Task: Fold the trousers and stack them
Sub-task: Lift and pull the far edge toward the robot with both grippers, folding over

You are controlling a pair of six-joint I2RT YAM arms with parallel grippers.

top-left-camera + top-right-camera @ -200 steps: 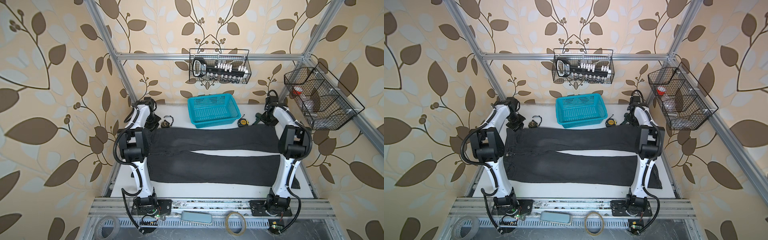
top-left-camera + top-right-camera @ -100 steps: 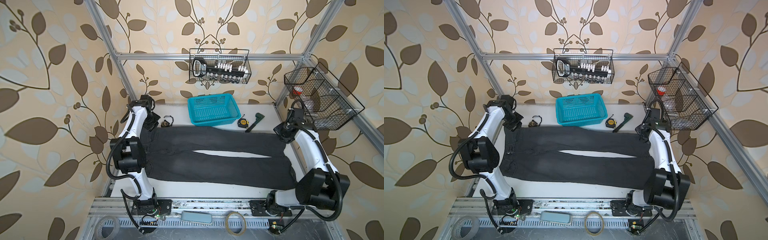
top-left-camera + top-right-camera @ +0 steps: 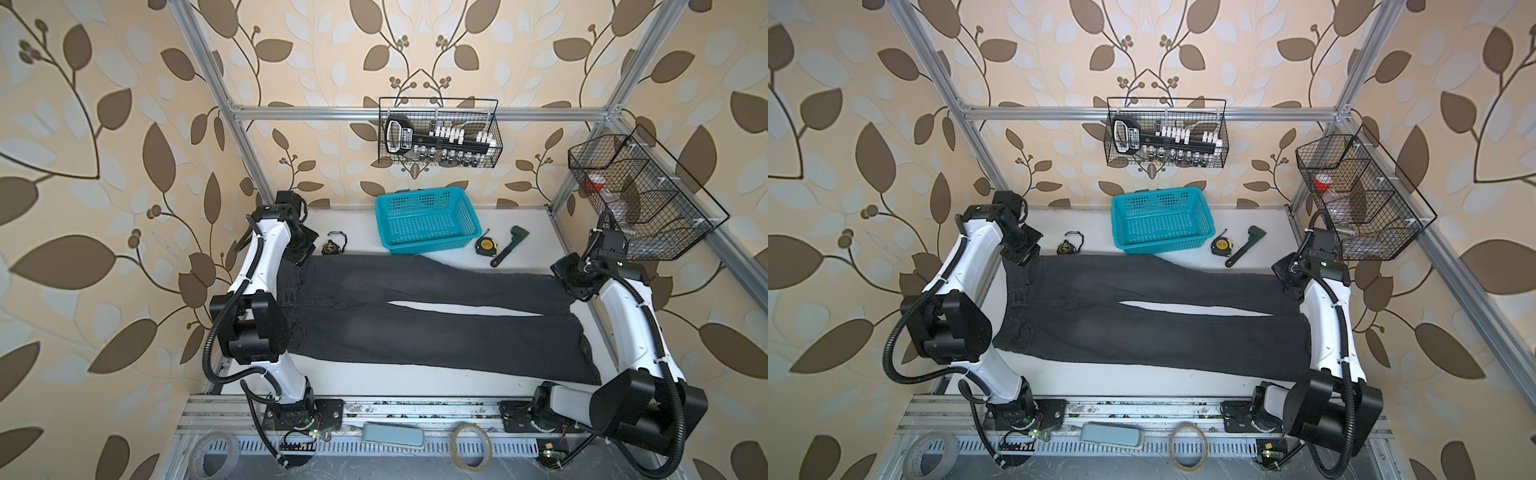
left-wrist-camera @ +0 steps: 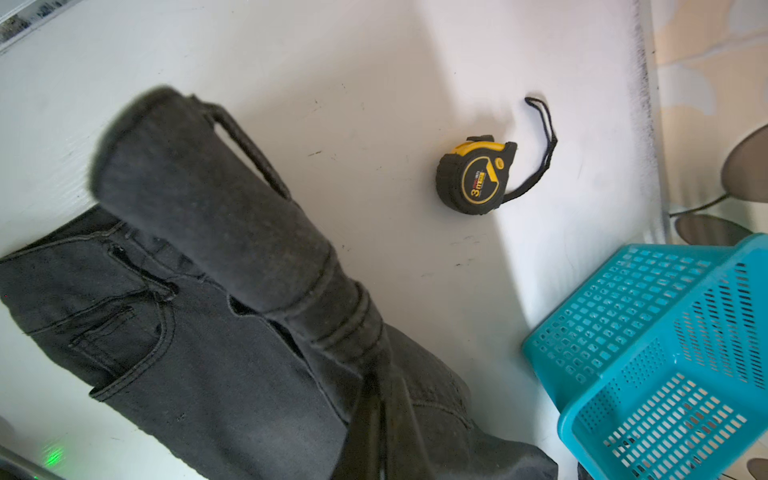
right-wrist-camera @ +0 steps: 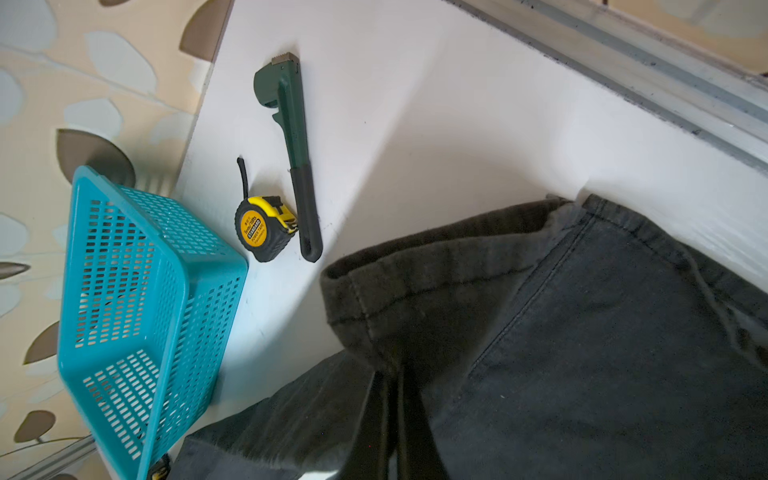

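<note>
The trousers lie flat across the tabletop, waist at the left, hems at the right, with a thin gap between the legs. The left hand is pressed together on the far corner of the waistband. The right hand is pinching the hem of the far leg.

Both grips hold only a small bite of thick denim at an edge. The likeliest failure is that one corner slips out as the weight comes onto it, and the fold then collapses on that side.

If the two hands rise or travel unevenly, the far leg would land askew on the near one, leaving a crooked fold that stacks badly.

A tape measure sits just beside the waist. A second tape measure and a wrench lie near the far leg, with the basket between the two tape measures. Lifted cloth that swings towards the back could catch or drag any of them.

The near leg's hem lies close to the right arm, so it may snag there.
</note>
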